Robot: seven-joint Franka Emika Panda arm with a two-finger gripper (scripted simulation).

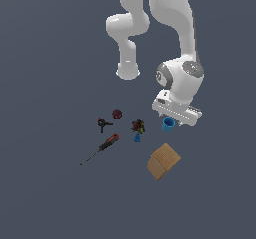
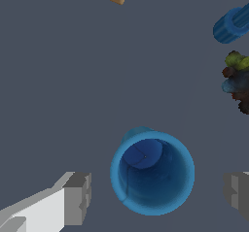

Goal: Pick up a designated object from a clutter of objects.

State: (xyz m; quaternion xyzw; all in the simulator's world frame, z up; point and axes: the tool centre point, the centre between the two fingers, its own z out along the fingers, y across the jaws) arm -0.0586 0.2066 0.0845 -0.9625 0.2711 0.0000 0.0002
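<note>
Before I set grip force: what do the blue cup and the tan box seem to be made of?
Blue cup: looks like smooth, hard plastic, uniform bright blue with a soft sheen inside; a render, so uncertain. Tan box: looks like matte wood, flat brown faces with wood grain on the top. The hand straddles the cup, fingers apart.

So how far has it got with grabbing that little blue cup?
Done: the tool is lined up, one finger on each side of the blue cup. In hand: closing in; the fingers are apart from the rim, so nothing is gripped. Left: squeeze, then lift it clear of the wooden box and dark toy.
</note>
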